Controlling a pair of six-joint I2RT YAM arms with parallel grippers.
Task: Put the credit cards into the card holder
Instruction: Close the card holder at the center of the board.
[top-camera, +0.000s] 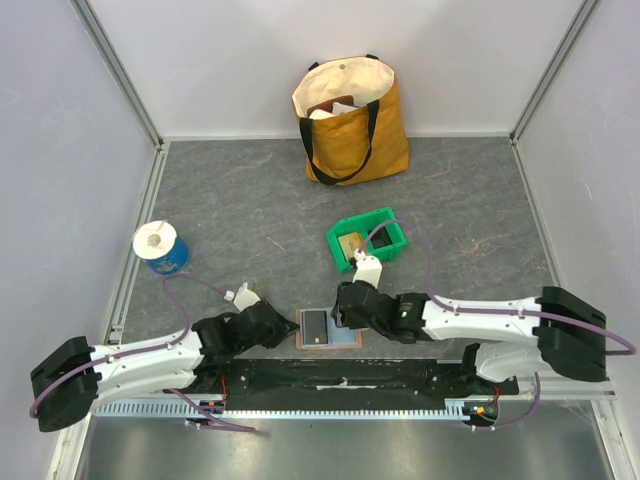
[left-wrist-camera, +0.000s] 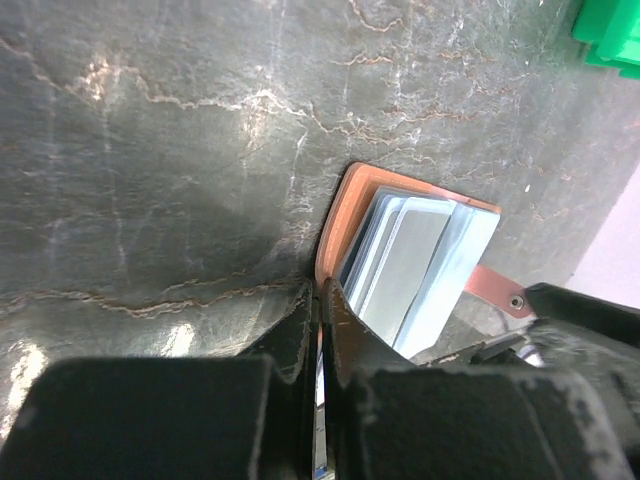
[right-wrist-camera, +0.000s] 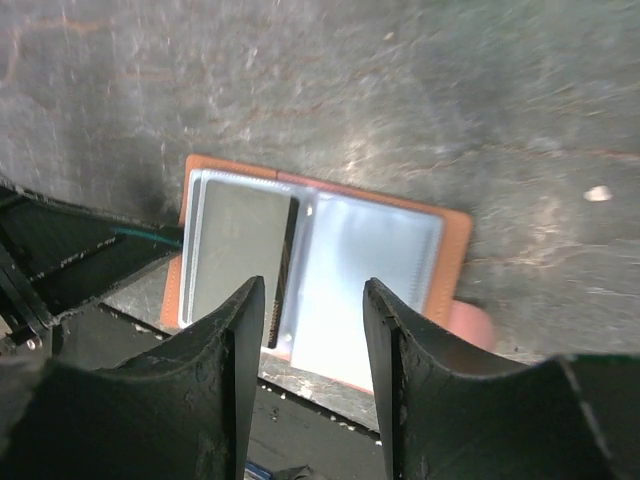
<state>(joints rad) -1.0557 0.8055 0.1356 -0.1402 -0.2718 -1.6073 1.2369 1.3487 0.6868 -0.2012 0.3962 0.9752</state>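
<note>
The card holder (top-camera: 338, 338) lies opened flat at the near edge of the table (top-camera: 240, 210), between the two arms. Its outer cover is terracotta-brown with rounded corners, and a snap tab sticks out from its right side. Inside are glossy, clear blue-grey plastic sleeves stacked like pages. A dark card (top-camera: 314, 328) sits in the left-hand sleeve, dulled to grey under the plastic in the right wrist view, with a black stripe along its inner edge.

The left tool (top-camera: 292, 325) is clamped on the holder's left edge, its black fingers pressed together on the thin brown cover. The right tool (top-camera: 350, 305) hovers just above the holder with its jaws apart and nothing between them.

The table has a dark grey, stone-like surface veined with pale cracks. Farther back stand a green bin (top-camera: 385, 232), a mustard and cream tote bag (top-camera: 385, 135) and a blue cylinder (top-camera: 165, 255) with a white top. Pale walls (top-camera: 60, 130) enclose the table.
</note>
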